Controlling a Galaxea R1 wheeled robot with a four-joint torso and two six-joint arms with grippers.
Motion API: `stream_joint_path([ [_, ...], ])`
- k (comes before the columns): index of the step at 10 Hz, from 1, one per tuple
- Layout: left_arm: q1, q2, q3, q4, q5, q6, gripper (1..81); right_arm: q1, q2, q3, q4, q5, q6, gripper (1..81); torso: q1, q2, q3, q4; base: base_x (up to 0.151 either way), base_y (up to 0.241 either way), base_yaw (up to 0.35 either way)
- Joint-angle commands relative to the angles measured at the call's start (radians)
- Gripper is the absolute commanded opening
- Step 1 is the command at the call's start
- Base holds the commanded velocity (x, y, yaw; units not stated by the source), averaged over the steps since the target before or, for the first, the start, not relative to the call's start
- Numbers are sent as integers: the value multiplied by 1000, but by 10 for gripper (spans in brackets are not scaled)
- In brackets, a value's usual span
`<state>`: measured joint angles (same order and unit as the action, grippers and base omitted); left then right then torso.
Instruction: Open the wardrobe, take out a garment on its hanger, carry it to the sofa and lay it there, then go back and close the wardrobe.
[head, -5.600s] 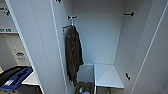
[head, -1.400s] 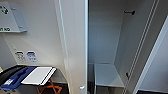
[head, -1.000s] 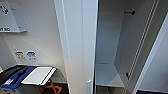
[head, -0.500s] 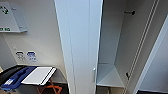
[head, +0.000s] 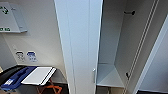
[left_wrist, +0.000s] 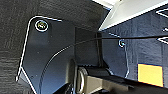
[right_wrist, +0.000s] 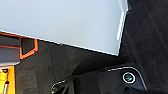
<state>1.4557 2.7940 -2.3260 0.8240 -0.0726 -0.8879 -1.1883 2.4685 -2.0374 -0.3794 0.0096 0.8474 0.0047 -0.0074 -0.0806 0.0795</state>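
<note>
While my jaws' state I cannot tell, the wardrobe (head: 82, 50) door wants pushing near its handle (head: 94, 75), squarely.

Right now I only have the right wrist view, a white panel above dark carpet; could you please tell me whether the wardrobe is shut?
Observer: Not fully. In the head view one door of the wardrobe faces the camera, and to its right the white interior stands open.
Operator: Thank you. Is anything hanging inside?
Observer: Nothing hangs in the part I can see. A black hook high on the inner wall is bare.
Operator: And the orange frame at the edge of my picture?
Observer: Probably the orange legs of a small white-topped table, which stands against the wall to the left of the wardrobe.
</note>
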Motion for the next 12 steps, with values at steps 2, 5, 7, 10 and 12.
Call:
stream_joint_path([
  [2, -45, -17, 8, 15, 27, 6, 811, 146, -119, -35, 185, -37, 27, 811, 0, 0, 0, 0, 0, 0, 0],
  [5, -41, -13, -4, 14, 27, 1, 811, 209, -95, 14, 215, -37, 42, 811, 0, 0, 0, 0, 0, 0, 0],
  [7, -42, -16, -4, 14, 27, 1, 811, 244, -31, 63, 214, -34, 47, 811, 0, 0, 0, 0, 0, 0, 0],
  [10, -36, -10, -4, 14, 27, 0, 811, 242, 90, 96, 198, -13, 62, 811, 0, 0, 0, 0, 0, 0, 0],
  [12, -33, -8, -4, 15, 28, 1, 811, 246, 129, 86, 195, -19, 53, 811, 0, 0, 0, 0, 0, 0, 0],
])
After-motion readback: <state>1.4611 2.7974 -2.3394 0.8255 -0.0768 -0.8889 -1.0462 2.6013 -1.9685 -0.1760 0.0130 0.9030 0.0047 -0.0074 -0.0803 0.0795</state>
